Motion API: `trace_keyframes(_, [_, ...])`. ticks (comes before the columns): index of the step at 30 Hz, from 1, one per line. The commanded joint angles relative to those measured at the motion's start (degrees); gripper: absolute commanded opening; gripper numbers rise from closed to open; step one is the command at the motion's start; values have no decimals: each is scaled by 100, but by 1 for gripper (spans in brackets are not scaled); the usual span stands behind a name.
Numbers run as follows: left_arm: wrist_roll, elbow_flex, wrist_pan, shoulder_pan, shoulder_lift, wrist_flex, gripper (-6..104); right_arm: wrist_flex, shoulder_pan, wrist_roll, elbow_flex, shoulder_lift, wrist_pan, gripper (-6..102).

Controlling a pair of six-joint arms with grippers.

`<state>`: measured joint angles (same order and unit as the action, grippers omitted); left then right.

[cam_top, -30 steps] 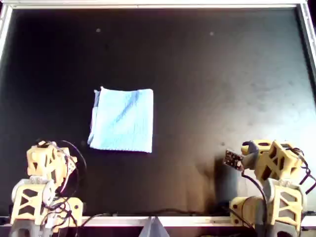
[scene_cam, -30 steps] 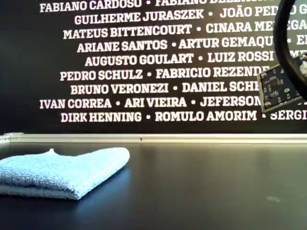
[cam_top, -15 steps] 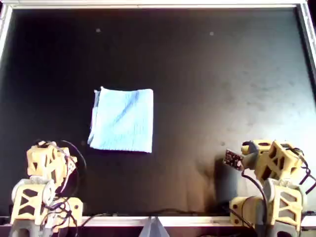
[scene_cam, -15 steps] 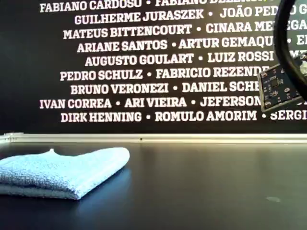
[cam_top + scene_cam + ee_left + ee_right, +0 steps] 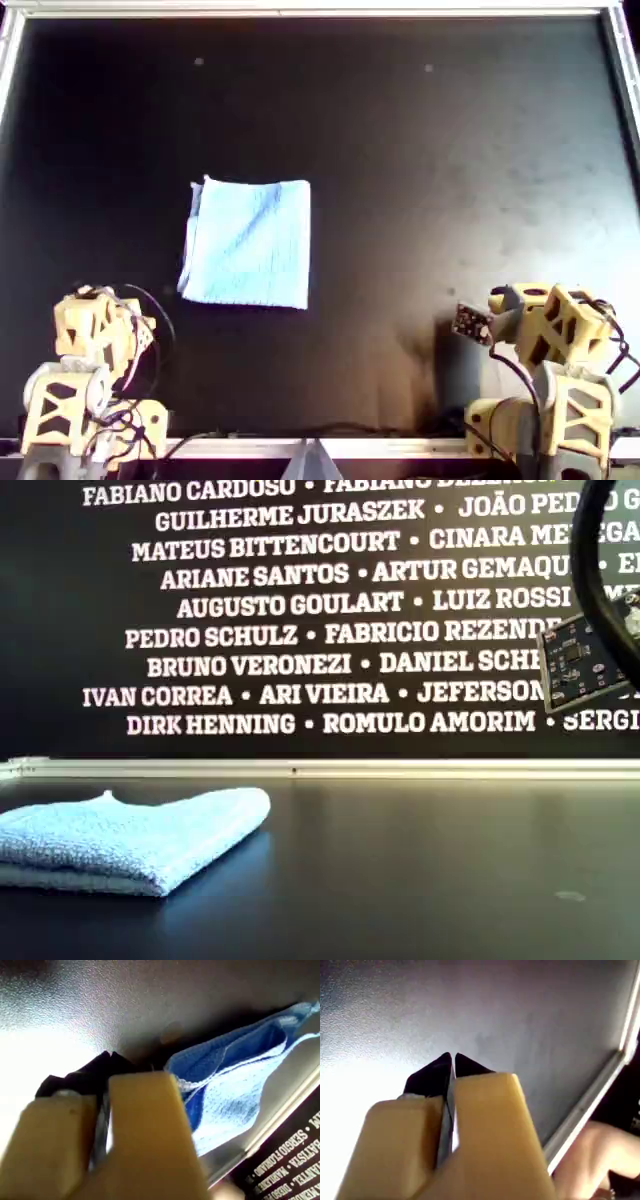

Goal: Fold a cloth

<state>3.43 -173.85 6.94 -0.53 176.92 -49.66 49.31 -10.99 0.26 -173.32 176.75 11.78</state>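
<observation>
Both yellow plastic arms sit folded at the near edge of the table in the overhead view. The left gripper (image 5: 107, 1060) is pressed closed. The right gripper (image 5: 452, 1060) is closed too, holding nothing.

Light is bright. White glare washes the table (image 5: 45, 1055) in both wrist views. The near gripper bodies are blurred.
</observation>
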Motion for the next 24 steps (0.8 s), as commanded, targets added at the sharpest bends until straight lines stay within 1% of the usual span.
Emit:
trace_keyframes(1, [-26, 35, 35, 70, 97, 0, -1, 114, 9, 26, -88, 272, -18, 2])
trace_keyframes(3, [-26, 35, 35, 70, 97, 0, -1, 114, 9, 26, -88, 272, -18, 2])
trace_keyframes(5, [53, 35, 44, 70, 97, 0, -1, 114, 9, 26, -88, 272, -18, 2])
trace_keyframes(24, [62, 35, 44, 62, 97, -9, -1, 114, 18, 26, -88, 272, -18, 2])
